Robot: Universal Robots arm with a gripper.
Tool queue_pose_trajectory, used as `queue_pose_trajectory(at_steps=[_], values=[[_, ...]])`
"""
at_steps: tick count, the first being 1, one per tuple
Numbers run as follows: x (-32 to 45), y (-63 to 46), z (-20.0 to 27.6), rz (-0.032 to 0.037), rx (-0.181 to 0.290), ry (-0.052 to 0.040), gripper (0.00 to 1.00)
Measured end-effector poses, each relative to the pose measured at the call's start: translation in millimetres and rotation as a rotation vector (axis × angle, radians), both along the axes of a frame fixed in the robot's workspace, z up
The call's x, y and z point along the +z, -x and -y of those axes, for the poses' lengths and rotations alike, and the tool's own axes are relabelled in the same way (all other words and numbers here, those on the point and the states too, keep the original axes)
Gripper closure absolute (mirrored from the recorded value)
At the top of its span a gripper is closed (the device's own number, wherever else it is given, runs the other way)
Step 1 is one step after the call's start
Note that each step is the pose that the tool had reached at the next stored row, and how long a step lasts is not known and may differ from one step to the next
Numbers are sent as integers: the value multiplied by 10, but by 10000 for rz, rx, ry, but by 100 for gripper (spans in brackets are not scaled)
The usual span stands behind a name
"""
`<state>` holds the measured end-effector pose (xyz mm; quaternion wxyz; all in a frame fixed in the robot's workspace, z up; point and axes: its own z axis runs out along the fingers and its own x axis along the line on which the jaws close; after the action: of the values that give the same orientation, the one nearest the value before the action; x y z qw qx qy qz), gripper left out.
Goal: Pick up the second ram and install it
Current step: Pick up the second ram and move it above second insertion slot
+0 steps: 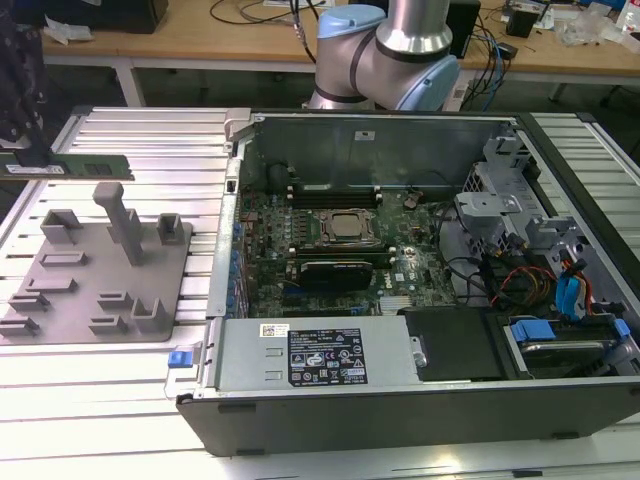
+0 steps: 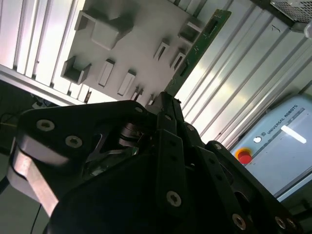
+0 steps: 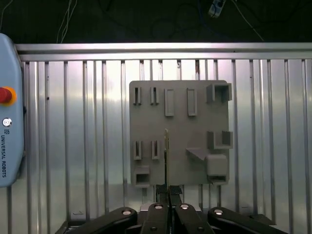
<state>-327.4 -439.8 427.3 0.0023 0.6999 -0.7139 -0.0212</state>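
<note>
**Exterior view:** the second ram [image 1: 70,166], a thin, long dark-green memory stick, hangs level at the exterior view's left, above the ribbed aluminium table [image 1: 150,130] and beyond the flat grey plastic fixture plate [image 1: 90,285]; the black gripper [image 1: 27,145] meets it from above near the end at the picture's edge; the open dark-grey computer case [image 1: 400,400] lies to the exterior view's right, well apart from the stick; the silver-and-blue robot arm [image 1: 390,50] stands behind the case.

**Second wrist view:** the gripper [image 2: 164,97] has its jaws drawn narrow, clamped on the second ram [image 2: 197,51], which juts out beside the fixture plate [image 2: 122,53]; a pale blue pendant with a red button [image 2: 278,146] lies on the table.

**First wrist view:** the second ram [image 3: 166,151] appears edge-on as a thin line running out from the gripper [image 3: 168,187] across the fixture plate [image 3: 180,126]; the pendant [image 3: 9,126] lies apart from the plate.
</note>
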Motion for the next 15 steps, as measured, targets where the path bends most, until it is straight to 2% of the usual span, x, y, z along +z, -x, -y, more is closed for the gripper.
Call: queue_pose_trajectory(at_steps=[15], values=[[-4, -408, 0, -2, 0, -1, 91]])
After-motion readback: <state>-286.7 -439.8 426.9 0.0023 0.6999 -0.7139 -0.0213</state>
